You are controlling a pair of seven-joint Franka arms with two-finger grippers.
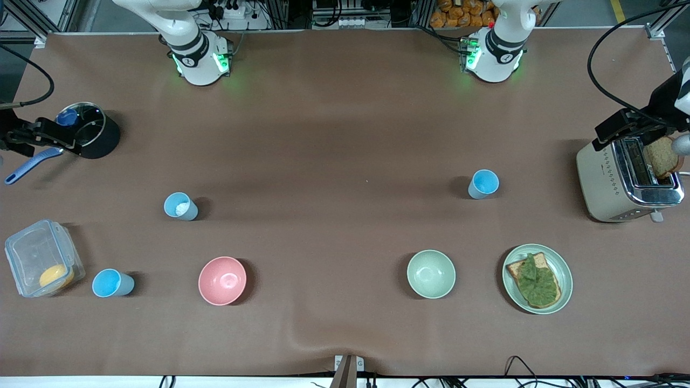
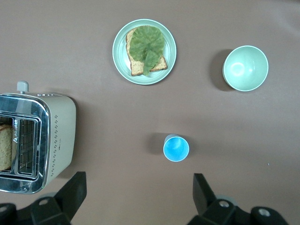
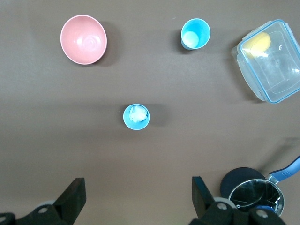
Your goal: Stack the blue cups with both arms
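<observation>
**Brown desk, three blue cups apart, both pincers released**

Brown cloth covers the desk [image 1: 334,134], and we see three blue cups standing upright on it, well apart. One cup [image 1: 483,184] stands toward the left arm's end, farther from the front camera than the pale green bowl [image 1: 431,274] and the plate [image 1: 560,264] with toast and a green leaf. A second cup [image 1: 180,206], with something white inside, stands toward the right arm's end, and the third cup [image 1: 112,283] lies nearer the front camera, between the clear box [image 1: 38,253] and the pink bowl [image 1: 222,280].

We find the left pincer [image 2: 139,194] hanging over bare desk beside the toaster [image 1: 620,183], its jaws spread wide and holding nothing. The right pincer [image 3: 138,197] hangs over bare desk near the lidded black pot [image 1: 94,132], likewise released and empty. Neither touches a cup.
</observation>
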